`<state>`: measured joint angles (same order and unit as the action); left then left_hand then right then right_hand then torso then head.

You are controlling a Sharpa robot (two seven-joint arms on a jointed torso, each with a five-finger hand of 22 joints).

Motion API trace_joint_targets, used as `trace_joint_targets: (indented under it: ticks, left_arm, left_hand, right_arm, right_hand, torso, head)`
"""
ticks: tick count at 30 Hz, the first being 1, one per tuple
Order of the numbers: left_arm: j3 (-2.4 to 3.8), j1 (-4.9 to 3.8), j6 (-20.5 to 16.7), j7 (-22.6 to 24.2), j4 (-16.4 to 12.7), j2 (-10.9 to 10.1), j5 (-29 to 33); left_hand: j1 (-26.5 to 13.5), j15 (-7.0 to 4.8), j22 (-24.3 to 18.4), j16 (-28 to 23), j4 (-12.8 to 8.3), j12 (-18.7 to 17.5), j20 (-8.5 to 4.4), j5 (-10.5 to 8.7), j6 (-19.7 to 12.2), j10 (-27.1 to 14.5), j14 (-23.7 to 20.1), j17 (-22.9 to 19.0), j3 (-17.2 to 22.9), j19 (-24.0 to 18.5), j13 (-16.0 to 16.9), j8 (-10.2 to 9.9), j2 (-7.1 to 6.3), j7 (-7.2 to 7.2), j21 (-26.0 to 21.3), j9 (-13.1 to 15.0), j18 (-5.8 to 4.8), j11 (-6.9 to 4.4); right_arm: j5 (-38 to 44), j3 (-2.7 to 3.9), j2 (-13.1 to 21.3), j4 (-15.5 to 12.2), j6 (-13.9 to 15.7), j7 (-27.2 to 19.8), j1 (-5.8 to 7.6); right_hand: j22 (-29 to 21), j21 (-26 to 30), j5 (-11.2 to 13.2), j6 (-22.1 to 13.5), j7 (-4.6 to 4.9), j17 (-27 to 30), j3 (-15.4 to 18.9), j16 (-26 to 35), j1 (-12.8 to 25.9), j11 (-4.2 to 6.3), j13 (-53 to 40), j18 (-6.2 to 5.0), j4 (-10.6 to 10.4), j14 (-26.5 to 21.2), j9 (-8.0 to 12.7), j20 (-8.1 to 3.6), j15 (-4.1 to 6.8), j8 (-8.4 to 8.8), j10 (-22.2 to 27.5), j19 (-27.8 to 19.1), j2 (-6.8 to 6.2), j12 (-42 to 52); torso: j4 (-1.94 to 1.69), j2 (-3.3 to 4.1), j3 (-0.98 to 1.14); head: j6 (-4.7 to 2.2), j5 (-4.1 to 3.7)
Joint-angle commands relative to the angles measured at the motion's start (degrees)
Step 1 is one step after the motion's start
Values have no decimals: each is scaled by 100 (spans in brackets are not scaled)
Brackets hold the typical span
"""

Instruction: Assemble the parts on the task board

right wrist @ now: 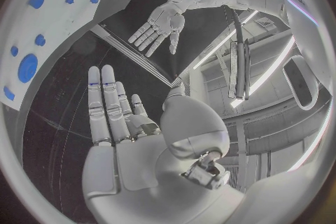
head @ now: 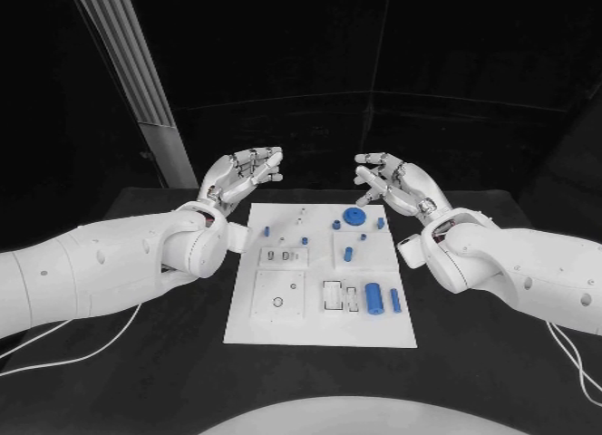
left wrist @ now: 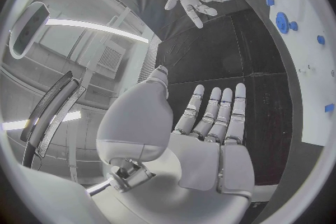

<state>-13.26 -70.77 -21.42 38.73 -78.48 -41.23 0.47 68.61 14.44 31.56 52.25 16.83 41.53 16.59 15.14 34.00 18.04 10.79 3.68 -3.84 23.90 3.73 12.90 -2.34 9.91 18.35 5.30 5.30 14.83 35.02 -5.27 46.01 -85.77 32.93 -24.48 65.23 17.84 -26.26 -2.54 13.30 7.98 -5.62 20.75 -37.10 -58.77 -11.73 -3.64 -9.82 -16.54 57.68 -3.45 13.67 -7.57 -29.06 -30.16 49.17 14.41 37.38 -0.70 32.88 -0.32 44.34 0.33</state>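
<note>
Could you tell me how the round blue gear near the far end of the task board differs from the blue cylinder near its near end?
The blue gear is a flat round disc with a toothed rim, while the blue cylinder is long and narrow. The blue gear sits toward the far end of the task board, nearer both hands; the blue cylinder lies lengthwise at the near right part. Both are blue, rest on the board, and neither hand touches them.
</note>
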Motion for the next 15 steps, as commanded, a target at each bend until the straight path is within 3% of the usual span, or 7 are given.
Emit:
trace_joint_targets:
  ticks: [1, 5, 8, 12, 15]
  left_arm:
    - [-7, -24, 298, 1682, -61, -20, -14]
    - [-16, -31, 344, 1629, -88, -22, -14]
    - [-18, -35, 358, 1604, -96, -20, -14]
    - [-20, -47, 370, 1582, -114, -19, -14]
    - [-20, -53, 379, 1574, -121, -12, -14]
  left_hand:
    - [-11, 1, -7, -40, 6, -3, -1, 1, 21, 16, -37, -5, 35, -20, -7, 26, 62, 665, 3, 8, 45, 1]
    - [-5, 5, -13, -52, 6, -11, 0, 0, -3, 3, -57, -5, 37, -31, -7, 44, 74, 667, -2, 8, 41, 4]
    - [-4, 8, -16, -57, 6, -14, 0, -1, -17, -1, -66, -4, 38, -36, -7, 54, 86, 668, -4, 8, 39, 5]
    - [-3, 10, -19, -62, 6, -16, 0, -2, -33, -5, -77, -3, 39, -41, -7, 65, 99, 670, -6, 7, 37, 7]
    - [-2, 11, -21, -64, 6, -18, 0, -2, -43, -8, -82, -3, 40, -43, -6, 71, 106, 670, -7, 7, 36, 8]
  right_arm:
    - [330, 11, 35, 16, -218, 232, 69]
    - [487, 13, 71, 85, -500, 298, 197]
    - [670, 14, 58, 181, -803, 366, 314]
    - [948, 15, -17, 376, -1147, 502, 467]
    - [1193, 16, -85, 530, -1288, 621, 532]
  right_hand:
    - [111, -288, -17, 73, 669, -161, 59, -320, -114, 108, 7, -74, 3, 789, 7, -164, 175, 40, -114, 535, 9, -105]
    - [496, -1040, -7, 99, 548, -773, 127, -1395, -315, 269, 5, -39, 14, 1950, 19, -389, 376, 165, -154, 1442, 70, -359]
    - [1107, -1825, 4, 24, 426, -3467, 171, -3206, -466, 298, -1, 1, 5, 2578, 24, -480, 426, 307, -185, 1877, 87, -496]
    - [4457, -4643, 3, 105, 215, -5882, 303, -4644, -593, 254, 3, 480, -8, 2815, 25, -501, 353, 367, -346, 2951, 124, -672]
    - [5789, -5553, -30, 442, 257, -6664, 291, -4936, -779, 274, -20, 710, 60, 2945, -21, -450, 365, 200, -557, 3442, 130, -658]
  torso:
    - [-26, 71, -12]
    - [-63, 121, -21]
    - [-82, 169, -20]
    - [-102, 222, -32]
    - [-122, 252, -39]
  head:
    - [-15, -39]
    - [-51, -81]
    - [-95, -107]
    - [-123, -134]
    - [-138, -164]
